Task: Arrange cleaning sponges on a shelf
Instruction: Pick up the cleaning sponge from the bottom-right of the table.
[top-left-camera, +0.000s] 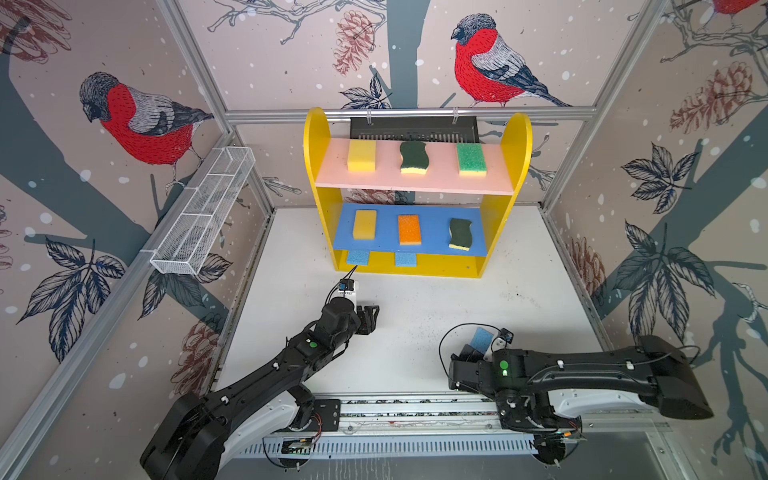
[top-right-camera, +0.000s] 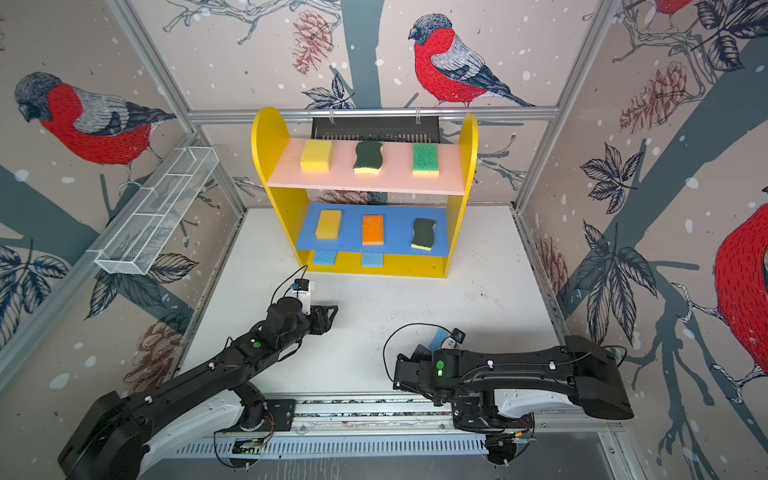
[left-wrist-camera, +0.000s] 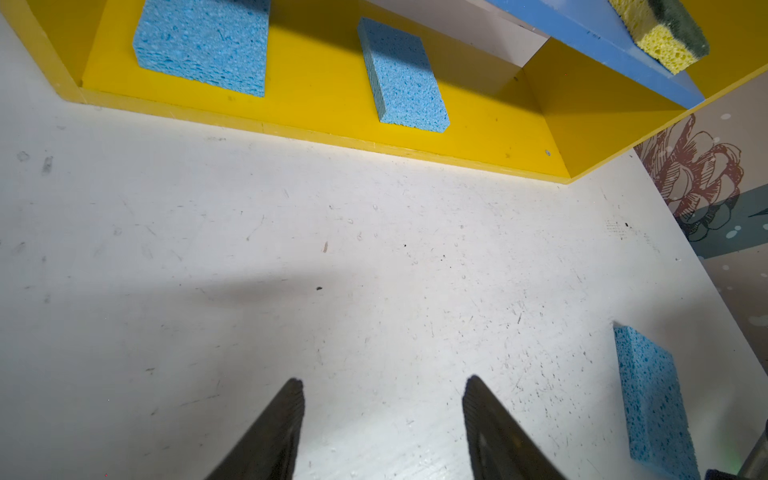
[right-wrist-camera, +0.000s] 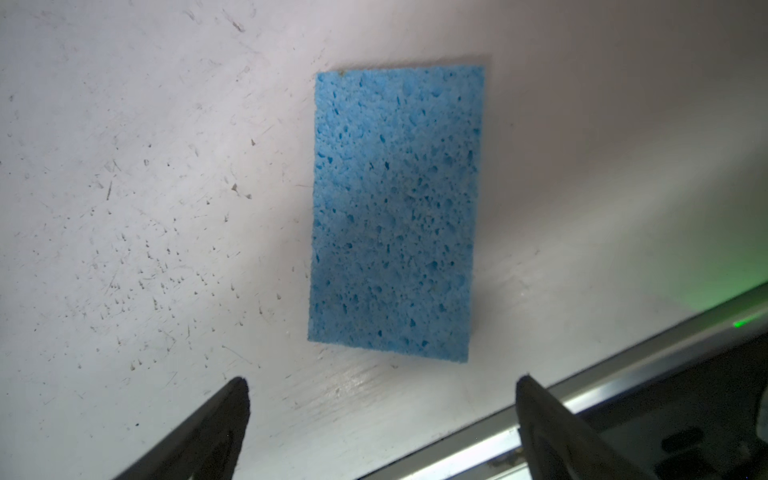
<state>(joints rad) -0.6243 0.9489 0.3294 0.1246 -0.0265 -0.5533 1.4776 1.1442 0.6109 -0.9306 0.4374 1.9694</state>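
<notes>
The left gripper (left-wrist-camera: 384, 382) is held with its jaws apart and nothing between them, above the bare white table (top-left-camera: 419, 316). The right gripper (right-wrist-camera: 382, 379) is spread wide and is likewise empty. A loose light-blue sponge (right-wrist-camera: 395, 212) is seen lying flat on the table just beyond its fingertips, untouched by them.

In both top views, with 12 o'clock taken at the back wall, that sponge is found at about 4 o'clock from the left gripper, partly covered by the right wrist.

The shelf (top-left-camera: 316, 166) is stood at 12 o'clock on the table. On its pink upper board (top-left-camera: 440, 183) an upper yellow block (top-left-camera: 361, 156) is placed toward 9 o'clock, an upper wavy dark-green sponge (top-left-camera: 413, 158) in the middle, and a bright-green-topped sponge (top-left-camera: 471, 158) toward 3 o'clock. On the blue middle board (top-left-camera: 432, 232), in the same order, a lower yellow block (top-left-camera: 365, 224), an orange-topped sponge (top-left-camera: 409, 229) and a lower wavy dark-green sponge (top-left-camera: 460, 234) are set.

On the yellow bottom board (top-left-camera: 440, 266) an outer light-blue sponge (top-left-camera: 358, 257) lies toward 9 o'clock and a middle light-blue sponge (top-left-camera: 406, 259) near the centre.
</notes>
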